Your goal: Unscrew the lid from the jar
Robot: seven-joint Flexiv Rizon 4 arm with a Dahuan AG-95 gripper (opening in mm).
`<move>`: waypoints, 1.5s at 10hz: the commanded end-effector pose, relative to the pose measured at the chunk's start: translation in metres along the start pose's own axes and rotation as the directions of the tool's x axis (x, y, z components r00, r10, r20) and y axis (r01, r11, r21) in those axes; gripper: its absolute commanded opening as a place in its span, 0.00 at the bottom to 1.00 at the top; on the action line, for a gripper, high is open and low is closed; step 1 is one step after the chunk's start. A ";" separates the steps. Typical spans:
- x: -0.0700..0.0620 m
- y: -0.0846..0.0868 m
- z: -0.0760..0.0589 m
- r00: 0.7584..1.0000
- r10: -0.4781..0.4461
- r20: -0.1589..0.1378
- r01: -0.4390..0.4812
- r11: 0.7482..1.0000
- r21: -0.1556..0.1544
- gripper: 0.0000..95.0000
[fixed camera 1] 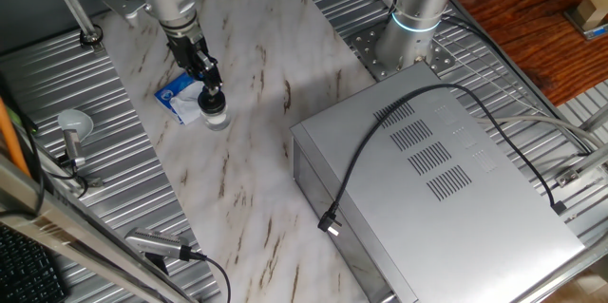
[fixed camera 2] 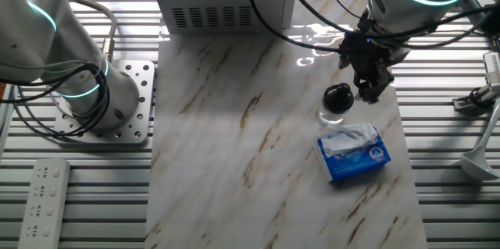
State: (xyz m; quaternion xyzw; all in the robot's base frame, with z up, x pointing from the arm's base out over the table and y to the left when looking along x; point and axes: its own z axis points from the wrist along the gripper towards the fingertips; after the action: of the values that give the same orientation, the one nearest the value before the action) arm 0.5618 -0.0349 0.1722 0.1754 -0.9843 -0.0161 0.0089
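Note:
The small clear jar (fixed camera 1: 217, 120) stands upright on the marble tabletop with the black lid (fixed camera 1: 214, 104) on top of it. It also shows in the other fixed view, the jar (fixed camera 2: 330, 115) under the lid (fixed camera 2: 338, 97). My gripper (fixed camera 1: 209, 85) hangs just above the lid, pointing down, its fingers apart and holding nothing. In the other fixed view the gripper (fixed camera 2: 370, 90) sits just beside and above the lid, which shows whole and uncovered.
A flat blue-and-white packet (fixed camera 1: 180, 95) lies against the jar, also seen in the other view (fixed camera 2: 354, 154). A large grey metal box (fixed camera 1: 437, 179) with a black cable fills the right. A white ladle lies at the left. A second arm's base (fixed camera 2: 94, 101) is bolted nearby.

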 end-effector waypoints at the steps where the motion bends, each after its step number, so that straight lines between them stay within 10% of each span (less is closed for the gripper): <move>1: 0.000 -0.001 0.004 1.000 -0.002 0.001 0.002 1.000 0.001 1.00; 15: -0.003 -0.003 0.056 1.000 -0.026 -0.002 0.026 1.000 0.014 1.00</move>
State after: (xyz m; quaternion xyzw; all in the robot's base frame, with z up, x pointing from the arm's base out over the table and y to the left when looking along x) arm 0.5642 -0.0348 0.1149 0.1886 -0.9820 -0.0093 0.0079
